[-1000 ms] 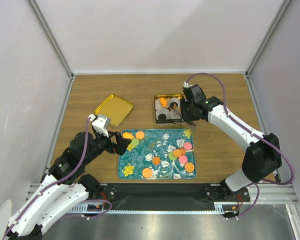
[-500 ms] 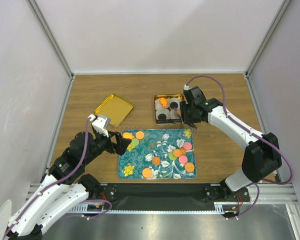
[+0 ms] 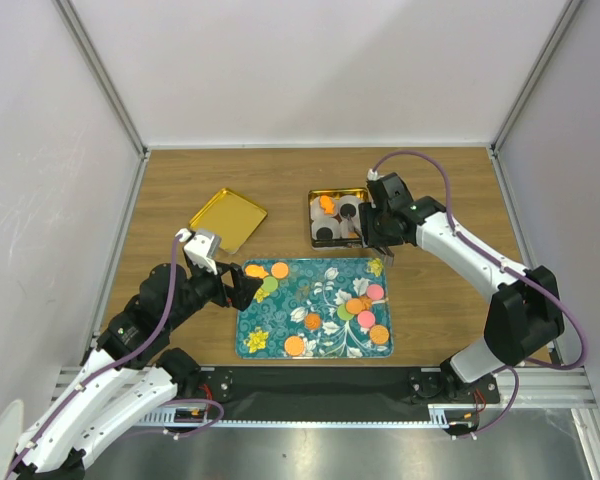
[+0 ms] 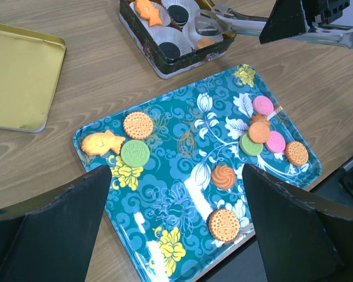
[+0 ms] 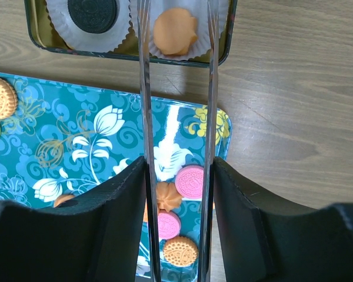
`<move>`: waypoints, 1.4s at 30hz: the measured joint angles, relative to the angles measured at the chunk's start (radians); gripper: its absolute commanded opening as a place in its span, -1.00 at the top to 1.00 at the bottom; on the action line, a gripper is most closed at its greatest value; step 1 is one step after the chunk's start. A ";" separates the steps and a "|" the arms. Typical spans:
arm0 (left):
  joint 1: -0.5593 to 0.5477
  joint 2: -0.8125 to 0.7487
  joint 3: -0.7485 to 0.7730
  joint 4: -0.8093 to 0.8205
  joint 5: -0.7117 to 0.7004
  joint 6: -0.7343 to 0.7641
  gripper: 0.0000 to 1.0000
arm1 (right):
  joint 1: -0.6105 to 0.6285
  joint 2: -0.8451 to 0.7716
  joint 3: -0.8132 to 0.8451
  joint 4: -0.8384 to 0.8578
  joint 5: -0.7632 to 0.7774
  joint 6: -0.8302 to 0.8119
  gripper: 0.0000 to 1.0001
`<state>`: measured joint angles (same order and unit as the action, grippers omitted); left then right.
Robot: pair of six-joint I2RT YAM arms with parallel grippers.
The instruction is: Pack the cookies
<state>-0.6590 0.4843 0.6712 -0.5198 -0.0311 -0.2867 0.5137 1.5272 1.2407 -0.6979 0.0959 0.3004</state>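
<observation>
Gripping tongs (image 5: 144,88), right tool (image 5: 178,169), tips cut off (top edge)

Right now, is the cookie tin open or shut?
Open. The tin has no lid on; the gold lid lies apart on the table, and cookies in paper cups show inside, below the tongs.

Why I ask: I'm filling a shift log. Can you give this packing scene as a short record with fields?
tray: loose cookies left to pack
tin: open, some paper cups filled
right gripper: shut on tongs, spread over orange cookie in tin
left gripper: open, empty, above tray
lid: off, lying left of tin
</observation>
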 measured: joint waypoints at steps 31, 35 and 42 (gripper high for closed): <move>-0.001 0.000 0.000 0.000 0.000 0.000 -0.99 | -0.504 0.006 -0.071 0.219 -0.013 0.082 -0.12; -0.001 0.000 0.000 0.000 0.001 0.000 -1.00 | -0.535 0.116 -0.068 0.280 0.014 0.090 -0.17; -0.001 0.001 0.000 0.000 0.001 0.000 -1.00 | -0.545 0.273 -0.035 0.294 0.021 0.088 -0.29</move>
<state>-0.6601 0.4850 0.6712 -0.5194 -0.0303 -0.2867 -0.0315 1.8004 1.2053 -0.4038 0.1169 0.3882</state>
